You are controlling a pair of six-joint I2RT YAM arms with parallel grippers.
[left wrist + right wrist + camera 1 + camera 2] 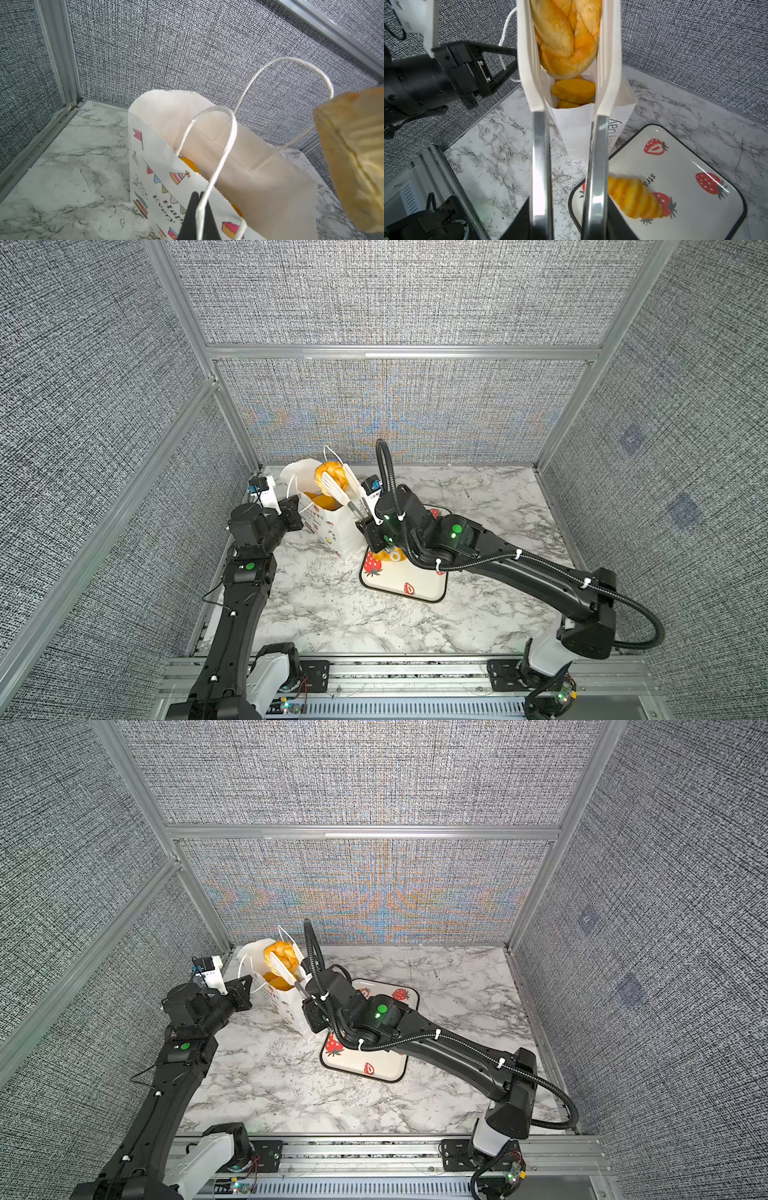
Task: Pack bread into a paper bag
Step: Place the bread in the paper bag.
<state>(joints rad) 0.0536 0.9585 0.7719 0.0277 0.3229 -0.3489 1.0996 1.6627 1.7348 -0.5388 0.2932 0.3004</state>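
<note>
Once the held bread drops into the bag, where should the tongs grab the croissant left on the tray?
Take the croissant across its thick middle, from straight above. It lies flat on the tray, tapering toward its visible end, so the tongs would likely slip off a tip. Blades either side of its short width; the tray's raised rim probably hinders a low sideways approach.

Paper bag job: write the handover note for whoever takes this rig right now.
Left gripper: shut on the cord handle of the paper bag.
Right gripper: part open, holding tongs that clamp a braided bun above the bag's mouth.
Done: several breads lie inside the bag.
To do: drop the bun in, then fetch the croissant on the strawberry tray.
</note>
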